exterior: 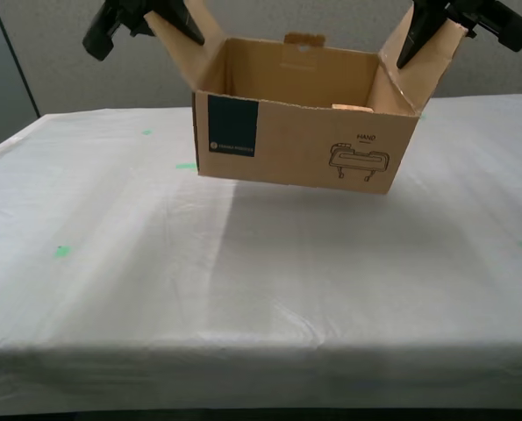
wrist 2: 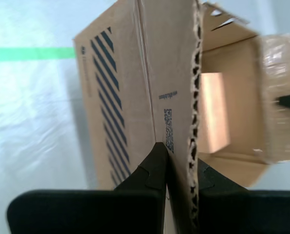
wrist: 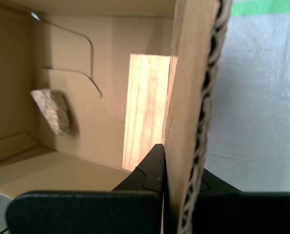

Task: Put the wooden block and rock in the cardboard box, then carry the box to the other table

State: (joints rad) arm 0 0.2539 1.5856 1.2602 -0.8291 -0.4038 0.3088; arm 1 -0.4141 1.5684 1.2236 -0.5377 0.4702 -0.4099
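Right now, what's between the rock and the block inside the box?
Nothing: in the first wrist view a bare stretch of the box's inner cardboard separates the rock from the block. They lie apart, not touching.

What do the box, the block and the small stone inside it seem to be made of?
The cardboard box looks like brown corrugated card, matte: the wavy fluting shows along its cut flap edges. The wooden block seems to be pale unfinished wood, with straight grain lines. The rock appears to be rough natural stone, pinkish-beige and speckled.
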